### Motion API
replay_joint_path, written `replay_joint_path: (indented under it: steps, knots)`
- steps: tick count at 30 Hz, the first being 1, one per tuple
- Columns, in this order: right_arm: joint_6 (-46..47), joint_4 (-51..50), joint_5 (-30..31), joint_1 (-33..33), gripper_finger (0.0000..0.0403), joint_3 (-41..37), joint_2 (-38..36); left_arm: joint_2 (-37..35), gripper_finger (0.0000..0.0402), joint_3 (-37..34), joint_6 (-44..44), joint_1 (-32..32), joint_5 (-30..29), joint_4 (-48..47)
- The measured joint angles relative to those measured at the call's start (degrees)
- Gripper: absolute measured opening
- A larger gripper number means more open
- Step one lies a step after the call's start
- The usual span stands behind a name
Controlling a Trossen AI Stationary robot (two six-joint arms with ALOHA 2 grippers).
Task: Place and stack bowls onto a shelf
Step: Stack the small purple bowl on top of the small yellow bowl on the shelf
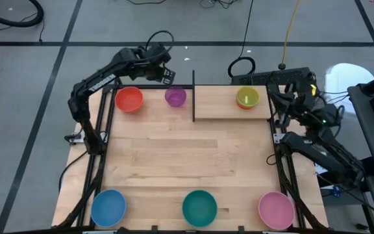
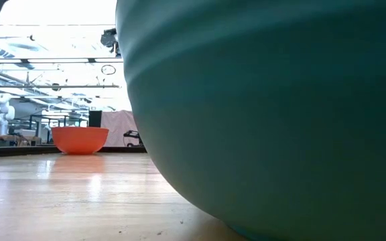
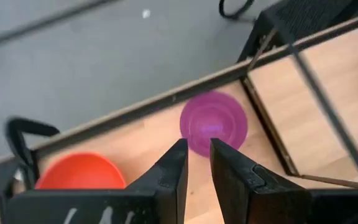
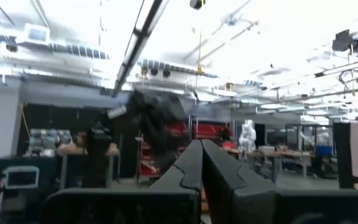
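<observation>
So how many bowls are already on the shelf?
1: a yellow bowl sits on the shelf, possibly nested in orange. The other five are on the table.

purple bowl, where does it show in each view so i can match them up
High view: the purple bowl sits at the table's far edge, between the red-orange bowl and the shelf's black post.
Low view: not in it; the teal bowl fills most of the picture.
Left wrist view: purple bowl just past the left gripper.
Right wrist view: not in it.
Shared landmark: the red-orange bowl, beside it in the high and left wrist views.
</observation>
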Motion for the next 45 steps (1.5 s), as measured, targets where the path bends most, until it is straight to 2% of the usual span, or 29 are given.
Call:
replay_joint_path:
  steps: [8, 13, 17, 24, 31, 37, 45]
  knots:
    - [0.24, 0.2, 0.18, -0.02, 0.0, 0.02, -4.25, -0.07, 0.0074, -14.95, 1.05, 3.36, 4.86, 13.62]
    - [0.24, 0.44, 0.24, -0.02, 0.0, 0.02, -4.83, -0.02, 0.0074, -22.8, 0.05, 6.21, 10.17, 23.63]
    - [0.24, 0.39, 0.33, -0.02, 0.0, 0.02, -4.81, -0.03, 0.0074, -27.9, -1.7, 8.19, 10.79, 26.73]
    - [-1.93, 0.39, 0.55, -0.02, 0.0, 0.02, -4.81, -0.05, 0.0074, -34.16, -2.33, 9.76, 13.76, 27.6]
    - [-3.0, 0.39, 2.01, -0.02, 0.0, 0.02, -4.79, -0.05, 0.0074, -39.08, -3.14, 9.44, 17.82, 36.21]
    - [-3.83, 0.37, 2.12, -0.04, 0.0, 0.02, -4.76, -0.05, 0.0074, -40.84, -3.72, 8.7, 18.17, 40.33]
    - [-3.85, 0.37, 2.1, -0.04, 0.0, 0.02, -4.72, -0.05, 0.0074, -42.55, -6.64, 7.62, 17.12, 40.56]
